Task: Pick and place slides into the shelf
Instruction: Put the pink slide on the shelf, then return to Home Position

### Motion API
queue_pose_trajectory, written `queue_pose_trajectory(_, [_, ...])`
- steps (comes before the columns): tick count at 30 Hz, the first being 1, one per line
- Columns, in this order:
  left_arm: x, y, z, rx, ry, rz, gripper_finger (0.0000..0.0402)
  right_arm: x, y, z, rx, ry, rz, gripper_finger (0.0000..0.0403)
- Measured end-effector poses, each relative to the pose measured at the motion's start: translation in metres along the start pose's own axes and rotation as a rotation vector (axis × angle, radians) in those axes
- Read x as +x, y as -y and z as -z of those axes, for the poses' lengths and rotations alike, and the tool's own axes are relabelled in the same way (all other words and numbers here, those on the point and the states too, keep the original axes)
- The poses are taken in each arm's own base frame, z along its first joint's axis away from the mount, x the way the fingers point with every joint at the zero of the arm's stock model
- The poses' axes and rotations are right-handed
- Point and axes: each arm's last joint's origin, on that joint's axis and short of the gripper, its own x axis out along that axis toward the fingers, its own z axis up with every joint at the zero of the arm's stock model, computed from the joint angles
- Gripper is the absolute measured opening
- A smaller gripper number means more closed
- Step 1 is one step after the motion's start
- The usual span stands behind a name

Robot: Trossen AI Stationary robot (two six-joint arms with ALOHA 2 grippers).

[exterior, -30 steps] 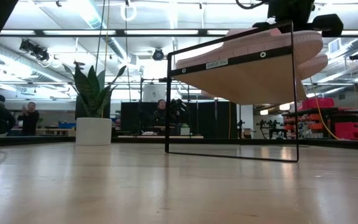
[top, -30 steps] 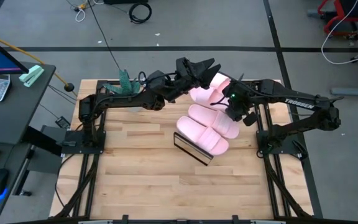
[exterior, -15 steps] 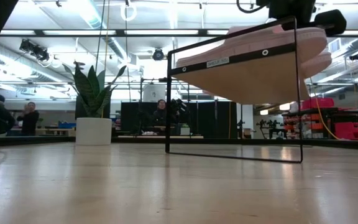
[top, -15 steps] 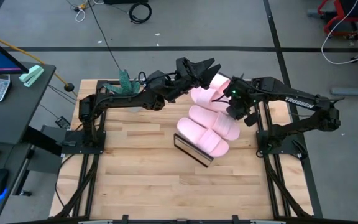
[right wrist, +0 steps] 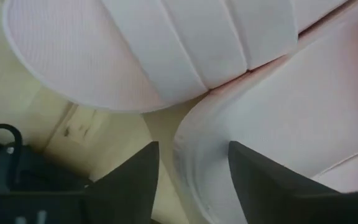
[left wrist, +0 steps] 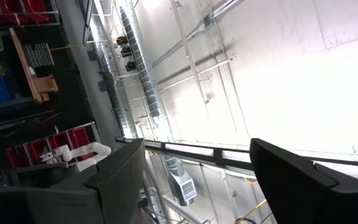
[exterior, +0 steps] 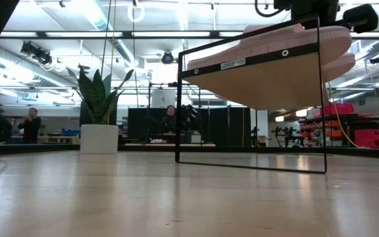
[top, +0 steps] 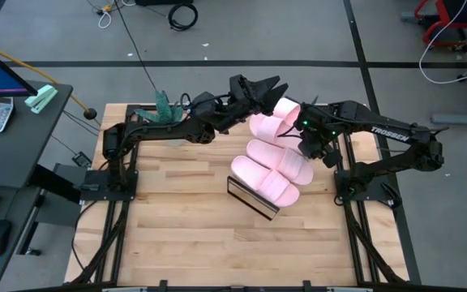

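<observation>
Several pale pink foam slides [top: 276,158] lie side by side on the slanted wooden shelf [top: 250,195], which rests on its thin black frame [exterior: 252,164]. From the low view I see the board's underside [exterior: 262,79] with slides [exterior: 288,36] on top. My right gripper [top: 313,142] is open at the shelf's right end, its fingers astride a slide's sole [right wrist: 194,149]. My left gripper [top: 264,86] hangs open above the table's far side, near the farthest slide [top: 286,109], and points up at the ceiling [left wrist: 197,180]. My right gripper comes down slanting from the table's right, with its open fingers on either side of the rim of a slide's sole [right wrist: 188,134]. One finger [right wrist: 272,180] lies over the sole's top; I cannot tell whether it touches. The slide lies on the shelf.
A green object [top: 162,107] sits at the table's far left corner. The slatted tabletop [top: 185,211] stretches bare in front of the shelf. A potted plant [exterior: 99,108] and people [exterior: 30,122] show in the room beyond. A desk [top: 10,122] stands left of the table.
My right gripper has shifted a little toward the table's right edge. In the low view, the shelf's end under that gripper has slid the same way and risen slightly, slides still on it. The left arm has kept still.
</observation>
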Motion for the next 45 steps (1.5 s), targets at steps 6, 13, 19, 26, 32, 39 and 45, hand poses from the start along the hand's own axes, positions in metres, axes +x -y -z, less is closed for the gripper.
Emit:
queue_pose_trajectory(6, [0.0,0.0,0.0,0.011,0.001,0.0,0.0293,0.0,-0.001,0.001,0.034,-0.009,-0.008,0.0214])
queue_pose_trajectory(13, [0.0,0.0,0.0,0.011,0.002,0.0,0.0293,0.0,-0.002,0.0,0.067,0.033,-0.041,0.0202])
queue_pose_trajectory(19, [0.0,0.0,0.0,0.011,0.002,0.0,0.0293,-0.001,-0.006,0.002,0.078,0.003,-0.088,0.0184])
queue_pose_trajectory(26, [0.0,0.0,0.0,0.01,0.002,0.0,0.0293,-0.001,-0.008,0.004,0.108,-0.008,-0.111,0.017])
queue_pose_trajectory(32, [0.0,0.0,0.0,0.009,0.002,0.001,0.0293,-0.001,-0.007,0.005,0.127,-0.062,-0.066,0.0169])
queue_pose_trajectory(39, [0.0,0.0,0.0,0.058,0.001,0.001,0.0293,-0.023,-0.001,0.003,0.173,-0.079,0.057,0.0163])
queue_pose_trajectory(45, [0.0,0.0,0.002,0.25,-0.068,0.022,0.0292,-0.066,-0.005,0.002,0.292,0.033,0.129,0.0132])
